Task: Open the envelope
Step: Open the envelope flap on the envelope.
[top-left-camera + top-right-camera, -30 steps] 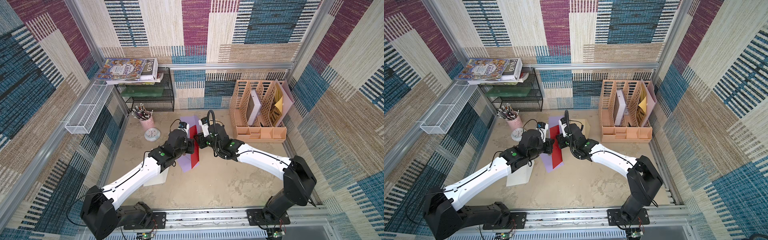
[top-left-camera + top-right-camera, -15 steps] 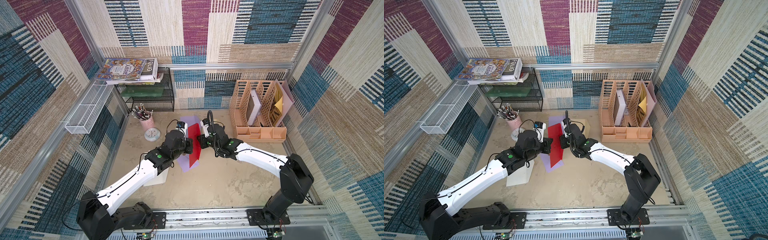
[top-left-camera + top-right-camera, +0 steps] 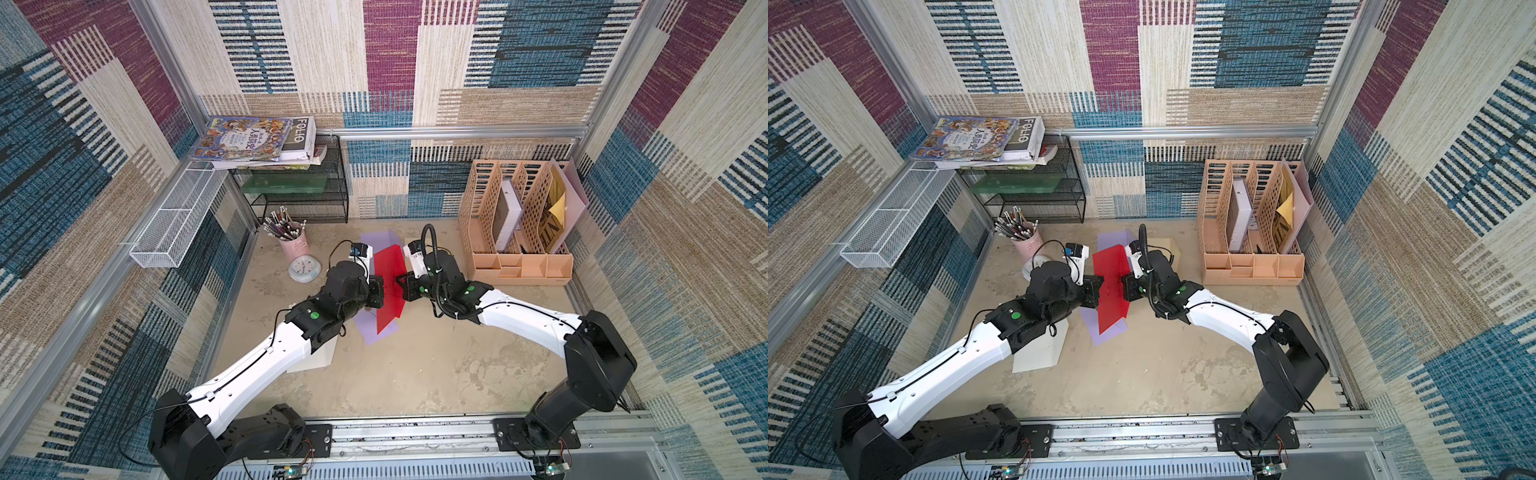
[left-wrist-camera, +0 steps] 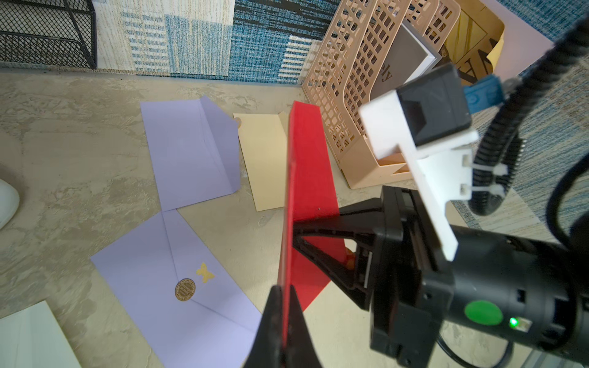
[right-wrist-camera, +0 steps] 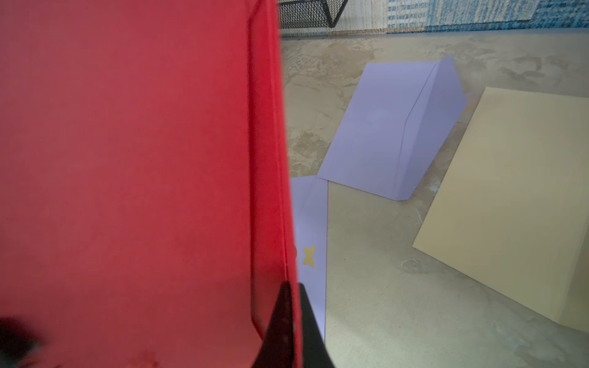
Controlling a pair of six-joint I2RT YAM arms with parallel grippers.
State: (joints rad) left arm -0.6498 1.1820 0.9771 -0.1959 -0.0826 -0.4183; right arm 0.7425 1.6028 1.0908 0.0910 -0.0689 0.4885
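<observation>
A red envelope (image 3: 390, 277) (image 3: 1111, 279) hangs edge-up above the table's middle, held between both arms. My left gripper (image 3: 377, 291) (image 3: 1097, 289) is shut on one long edge; the left wrist view shows the red sheet (image 4: 310, 178) pinched between its black fingers (image 4: 286, 290). My right gripper (image 3: 401, 284) (image 3: 1123, 286) (image 4: 297, 227) is shut on the opposite side. In the right wrist view its jaws (image 5: 294, 286) clamp a thin red layer, with the envelope's face (image 5: 127, 159) filling much of the frame. Whether that layer is the flap I cannot tell.
On the table lie a sealed purple envelope (image 4: 178, 286) with a gold seal, an opened purple one (image 4: 191, 149), a cream one (image 4: 264, 159) and a white one (image 3: 316, 353). A peach file organiser (image 3: 519, 216) stands back right; pencil cup (image 3: 293, 245), clock (image 3: 304, 268) and mesh rack (image 3: 299, 187) back left.
My right gripper has closed onto the red envelope's edge. The envelope has stayed about where it was between the two arms.
</observation>
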